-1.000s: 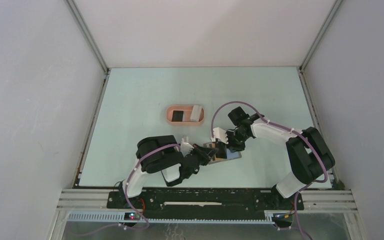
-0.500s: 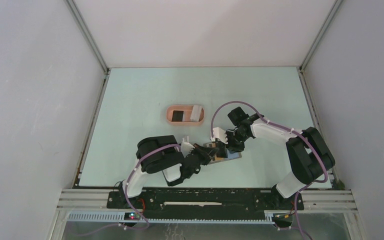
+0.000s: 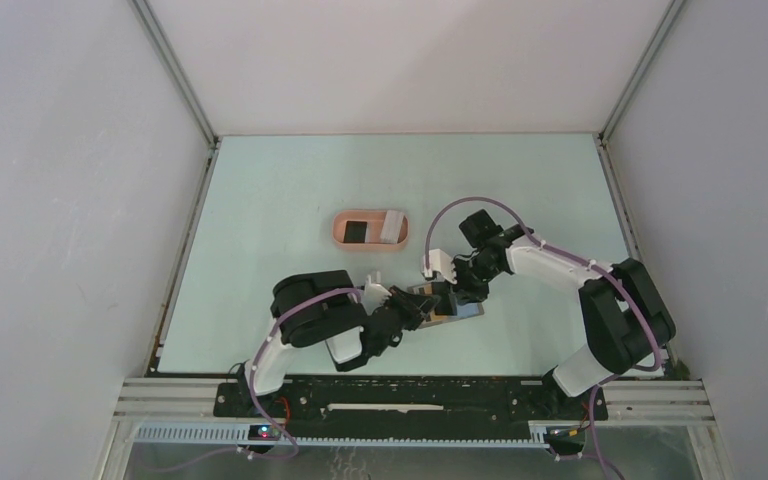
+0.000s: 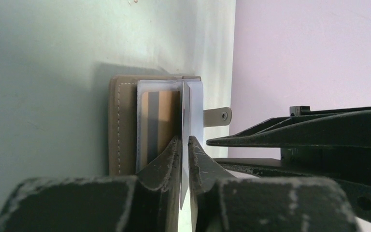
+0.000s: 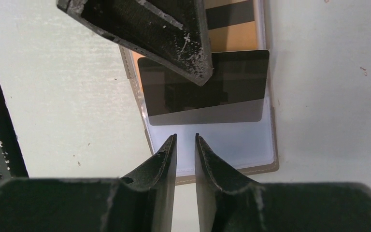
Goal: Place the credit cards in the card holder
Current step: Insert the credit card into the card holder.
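Note:
The salmon-pink tray sits mid-table with a black card (image 3: 357, 231) and a whitish card (image 3: 392, 226) in it. Nearer me lies the tan wallet (image 3: 465, 312) (image 4: 121, 125) (image 5: 251, 170), a yellow-orange striped card (image 4: 147, 121) (image 5: 232, 41) in its clear sleeve. My left gripper (image 3: 425, 303) (image 4: 184, 138) is shut on a black card (image 5: 232, 92) (image 4: 195, 111), holding it flat just above the wallet. My right gripper (image 3: 452, 290) (image 5: 185, 135) hovers over the wallet's right end, jaws slightly open, nothing between them.
Grey walls and metal rails (image 3: 175, 260) bound the pale green table (image 3: 520, 190) on three sides. The two grippers stand very close together over the wallet, the left one's finger (image 5: 174, 34) crossing the top of the right wrist view.
The right gripper's jaws have parted a little and its wrist has shifted slightly. The left arm has stayed over the wallet with the card between its jaws.

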`<state>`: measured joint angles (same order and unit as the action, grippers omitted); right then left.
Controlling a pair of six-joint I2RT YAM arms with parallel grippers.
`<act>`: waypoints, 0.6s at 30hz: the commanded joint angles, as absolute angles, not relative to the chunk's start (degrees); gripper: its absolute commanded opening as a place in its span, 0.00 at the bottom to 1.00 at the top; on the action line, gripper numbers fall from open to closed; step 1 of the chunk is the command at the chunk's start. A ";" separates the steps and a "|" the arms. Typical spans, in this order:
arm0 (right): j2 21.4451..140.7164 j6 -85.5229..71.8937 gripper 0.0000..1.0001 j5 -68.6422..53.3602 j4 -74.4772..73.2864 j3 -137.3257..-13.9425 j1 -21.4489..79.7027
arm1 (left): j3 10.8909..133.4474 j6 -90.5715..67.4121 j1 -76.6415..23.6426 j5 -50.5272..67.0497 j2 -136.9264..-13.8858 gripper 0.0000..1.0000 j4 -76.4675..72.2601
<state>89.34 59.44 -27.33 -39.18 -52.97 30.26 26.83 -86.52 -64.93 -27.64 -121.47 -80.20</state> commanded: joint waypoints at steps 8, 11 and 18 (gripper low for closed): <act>86.75 57.13 0.29 -33.50 -40.69 -55.87 28.55 | 26.40 -81.98 -65.15 -24.96 -116.79 0.27 -75.12; 86.90 55.91 0.29 -34.48 -40.68 -56.46 28.41 | 26.45 -81.29 -64.89 -23.90 -116.41 0.28 -74.77; 87.59 43.80 0.27 -38.94 -38.13 -59.24 24.77 | 26.63 -79.72 -63.96 -20.94 -116.25 0.31 -74.64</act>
<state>89.01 52.40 -34.72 -40.36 -56.18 27.05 26.83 -82.96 -64.55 -22.94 -118.06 -76.09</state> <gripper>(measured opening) 0.280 0.302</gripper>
